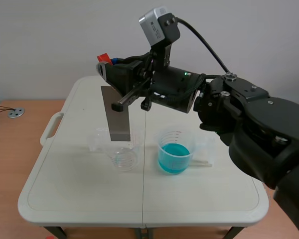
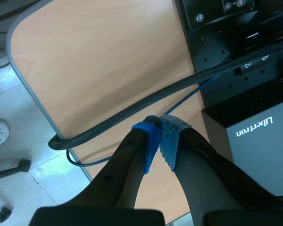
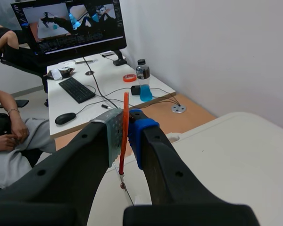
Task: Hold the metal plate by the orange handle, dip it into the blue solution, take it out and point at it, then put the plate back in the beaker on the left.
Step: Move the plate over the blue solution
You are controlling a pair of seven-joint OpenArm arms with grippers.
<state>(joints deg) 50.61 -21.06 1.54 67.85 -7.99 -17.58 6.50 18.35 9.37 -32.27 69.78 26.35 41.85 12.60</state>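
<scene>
white wall (image 1: 40, 35), white folding table (image 1: 84, 199), wood surface (image 1: 10, 159), desk (image 3: 108, 82) with monitor (image 3: 70, 23)

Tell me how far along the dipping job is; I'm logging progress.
Done: the right gripper is shut on the orange handle. In hand: the plate hangs with its lower end at the rim of the left beaker. I cannot tell whether it has been dipped. If not, left: dipping into the blue solution, pointing (the left gripper is shut on nothing), and setting the plate back.
</scene>
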